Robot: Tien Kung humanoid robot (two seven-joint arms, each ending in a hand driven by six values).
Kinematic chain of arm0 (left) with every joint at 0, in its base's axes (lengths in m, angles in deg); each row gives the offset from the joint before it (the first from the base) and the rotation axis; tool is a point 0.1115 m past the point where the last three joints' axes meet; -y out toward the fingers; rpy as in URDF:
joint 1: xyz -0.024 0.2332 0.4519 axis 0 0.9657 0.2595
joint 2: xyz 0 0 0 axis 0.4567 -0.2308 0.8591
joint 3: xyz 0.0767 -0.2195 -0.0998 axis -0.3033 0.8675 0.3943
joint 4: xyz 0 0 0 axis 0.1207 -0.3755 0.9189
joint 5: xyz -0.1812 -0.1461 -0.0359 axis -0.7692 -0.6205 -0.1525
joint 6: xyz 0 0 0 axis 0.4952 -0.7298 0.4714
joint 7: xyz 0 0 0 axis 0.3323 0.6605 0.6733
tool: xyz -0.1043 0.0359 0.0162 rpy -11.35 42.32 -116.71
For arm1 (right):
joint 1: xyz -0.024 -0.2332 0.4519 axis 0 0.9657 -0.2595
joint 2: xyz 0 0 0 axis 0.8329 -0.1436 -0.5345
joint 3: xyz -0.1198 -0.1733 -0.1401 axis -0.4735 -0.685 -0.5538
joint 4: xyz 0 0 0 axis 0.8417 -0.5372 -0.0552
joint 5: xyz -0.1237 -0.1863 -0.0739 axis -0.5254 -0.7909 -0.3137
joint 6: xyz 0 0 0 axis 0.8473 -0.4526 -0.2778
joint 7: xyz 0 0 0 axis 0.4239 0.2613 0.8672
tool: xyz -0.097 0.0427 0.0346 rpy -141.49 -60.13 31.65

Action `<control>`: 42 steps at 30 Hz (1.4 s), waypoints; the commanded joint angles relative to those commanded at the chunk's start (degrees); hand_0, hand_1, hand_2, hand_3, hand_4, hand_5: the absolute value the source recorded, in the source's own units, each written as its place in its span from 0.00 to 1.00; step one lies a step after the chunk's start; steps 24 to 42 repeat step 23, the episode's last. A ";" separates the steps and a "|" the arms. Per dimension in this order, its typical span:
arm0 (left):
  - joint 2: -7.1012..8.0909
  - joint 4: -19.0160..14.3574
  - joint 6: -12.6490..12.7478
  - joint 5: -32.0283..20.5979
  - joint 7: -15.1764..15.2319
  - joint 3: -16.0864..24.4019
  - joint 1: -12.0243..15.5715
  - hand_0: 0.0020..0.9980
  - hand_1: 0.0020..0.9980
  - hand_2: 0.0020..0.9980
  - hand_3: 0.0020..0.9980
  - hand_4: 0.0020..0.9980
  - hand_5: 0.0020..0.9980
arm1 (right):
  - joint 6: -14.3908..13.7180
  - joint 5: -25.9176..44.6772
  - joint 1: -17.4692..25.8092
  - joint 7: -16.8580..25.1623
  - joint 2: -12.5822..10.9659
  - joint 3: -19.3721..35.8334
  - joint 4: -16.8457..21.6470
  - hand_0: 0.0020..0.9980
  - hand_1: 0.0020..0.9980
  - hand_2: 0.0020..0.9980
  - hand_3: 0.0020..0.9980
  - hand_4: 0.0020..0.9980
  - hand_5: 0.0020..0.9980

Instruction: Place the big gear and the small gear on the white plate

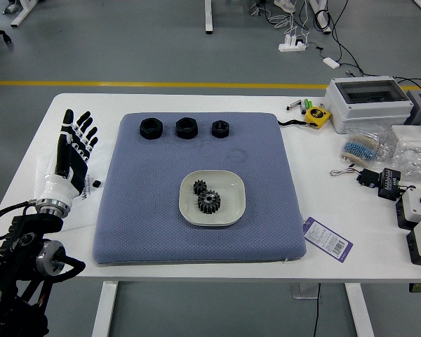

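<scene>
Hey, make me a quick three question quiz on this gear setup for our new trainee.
1. Multiple choice: What lies under the white plate? A) grey-blue mat B) tape measure C) purple-edged tag
2. True or false: The small gear is on the plate.
3. Fill in the blank: Counting from the left, the ____ of the three black rings beyond the plate is the smallest.

Key: 1 A; 2 true; 3 third
</scene>
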 joint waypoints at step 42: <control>0.00 -0.61 -0.62 2.26 0.16 0.29 0.26 1.00 1.00 1.00 0.95 0.89 1.00 | 0.07 -0.51 0.14 -0.27 0.08 0.27 0.01 0.65 0.66 0.73 0.57 0.83 0.67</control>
